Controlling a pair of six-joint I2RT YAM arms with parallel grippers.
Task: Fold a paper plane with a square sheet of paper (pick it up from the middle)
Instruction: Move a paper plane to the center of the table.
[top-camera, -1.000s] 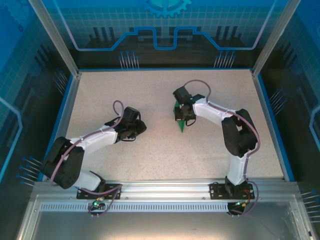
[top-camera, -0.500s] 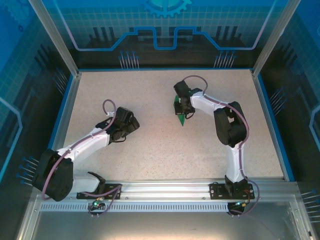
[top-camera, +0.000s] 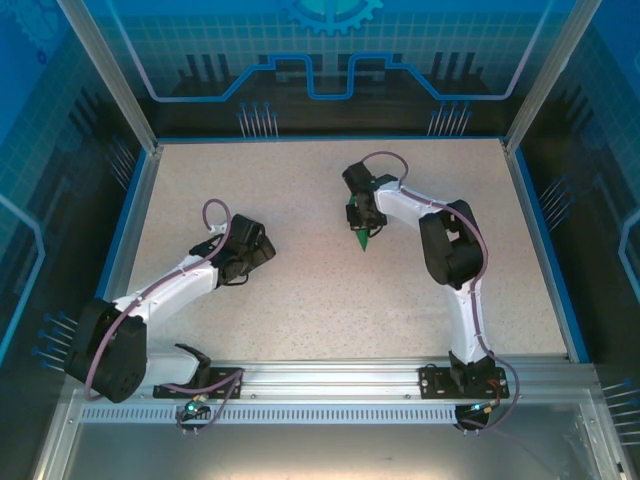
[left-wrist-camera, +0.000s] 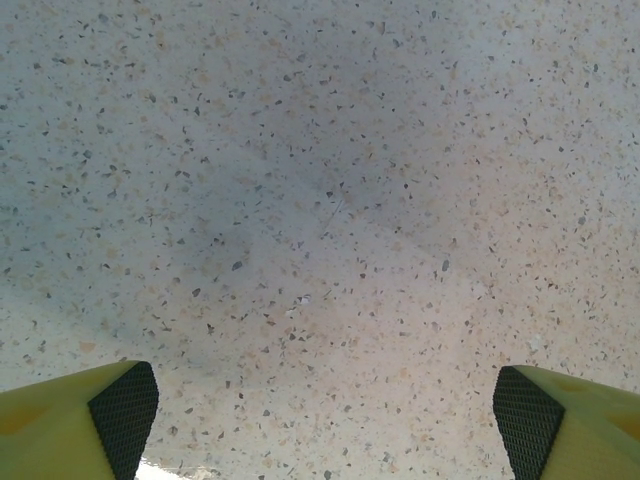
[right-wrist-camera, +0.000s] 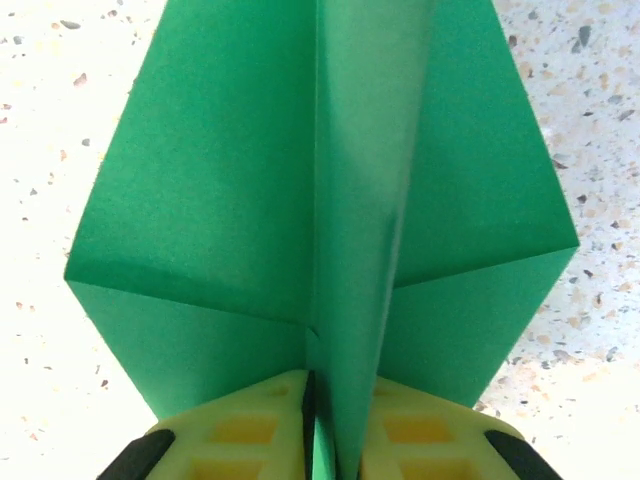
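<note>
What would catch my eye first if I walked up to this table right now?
The bright green paper plane stands out against the pale speckled table, a little right of the middle. The right hand pinches its centre fold at the tail end, with the wings spread to either side. The left hand hangs wide open over bare table on the left, holding nothing.
</note>
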